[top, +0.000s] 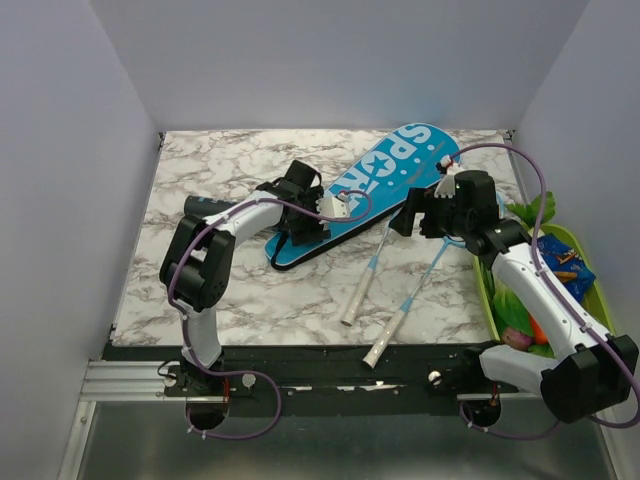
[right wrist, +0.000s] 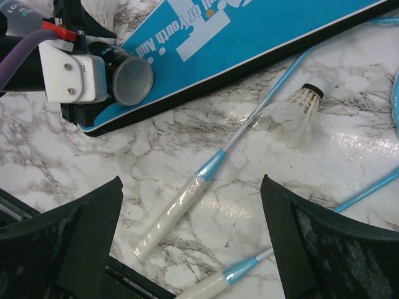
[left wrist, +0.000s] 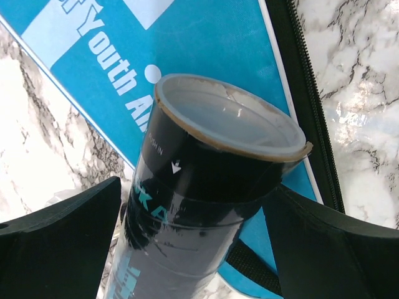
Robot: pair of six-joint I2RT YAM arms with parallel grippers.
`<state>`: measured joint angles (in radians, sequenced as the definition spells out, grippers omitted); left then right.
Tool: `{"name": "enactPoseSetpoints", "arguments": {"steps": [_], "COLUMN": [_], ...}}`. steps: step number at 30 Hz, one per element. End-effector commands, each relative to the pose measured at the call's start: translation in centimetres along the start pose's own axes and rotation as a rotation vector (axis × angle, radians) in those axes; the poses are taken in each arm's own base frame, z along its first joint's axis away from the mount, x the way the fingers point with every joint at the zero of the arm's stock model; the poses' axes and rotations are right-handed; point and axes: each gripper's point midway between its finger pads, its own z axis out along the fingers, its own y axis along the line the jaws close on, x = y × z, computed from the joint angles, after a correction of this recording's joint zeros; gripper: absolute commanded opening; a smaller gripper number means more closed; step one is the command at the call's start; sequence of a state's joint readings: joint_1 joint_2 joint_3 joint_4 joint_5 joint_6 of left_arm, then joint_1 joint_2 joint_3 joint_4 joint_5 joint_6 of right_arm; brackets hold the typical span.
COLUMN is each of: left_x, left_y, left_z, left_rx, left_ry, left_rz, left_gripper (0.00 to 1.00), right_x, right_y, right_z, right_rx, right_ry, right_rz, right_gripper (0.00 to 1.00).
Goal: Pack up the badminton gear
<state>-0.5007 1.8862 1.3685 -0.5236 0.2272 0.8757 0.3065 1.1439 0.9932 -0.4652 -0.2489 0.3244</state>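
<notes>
Though glossy, marbled table (top: 200, 180) (pale walls (top: 330, 60))

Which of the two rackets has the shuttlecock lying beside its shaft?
The racket nearer the bag: the shuttlecock lies right against its shaft. The other racket lies clear of it, farther from the bag.
</notes>
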Motion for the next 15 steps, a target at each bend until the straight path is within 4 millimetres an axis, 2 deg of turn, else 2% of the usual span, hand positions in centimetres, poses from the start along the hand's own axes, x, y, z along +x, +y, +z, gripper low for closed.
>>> {"name": "enactPoseSetpoints", "arguments": {"steps": [1,5,8,11,12,15], "left_x": [-0.2,0.5,0.3,0.2,0.2,0.0], "left_y": [-0.4,-0.2,0.1,0.5,0.7,1.2], "left_z": [0.8,1.1,0.9,0.8,0.7,0.2], "left_rx": [0.035,0.024,0.015,0.001,-0.008,-0.032], "left_ry": [-0.02,-0.015,-0.025,-0.026,-0.025,-0.018], "left_rz": [0.016,0.005,-0.013,-0.033,-0.042,-0.055], "left_gripper": [0.99,0.95,0.88,0.77,0.7,0.63], "right_x": [0.6,0.9,0.9,0.8,0.7,0.7], "right_y": [0.7,0.9,0.9,1.0,1.1,1.3], "right_z": [0.7,0.9,0.9,1.0,1.0,0.8], "right_rx": [-0.035,-0.044,-0.045,-0.046,-0.047,-0.055], "right_ry": [0.027,0.039,0.041,0.042,0.041,0.039], "right_rz": [0.012,0.012,0.013,0.014,0.015,0.01], "right_gripper": [1.0,1.0,1.0,1.0,1.0,1.0]}}
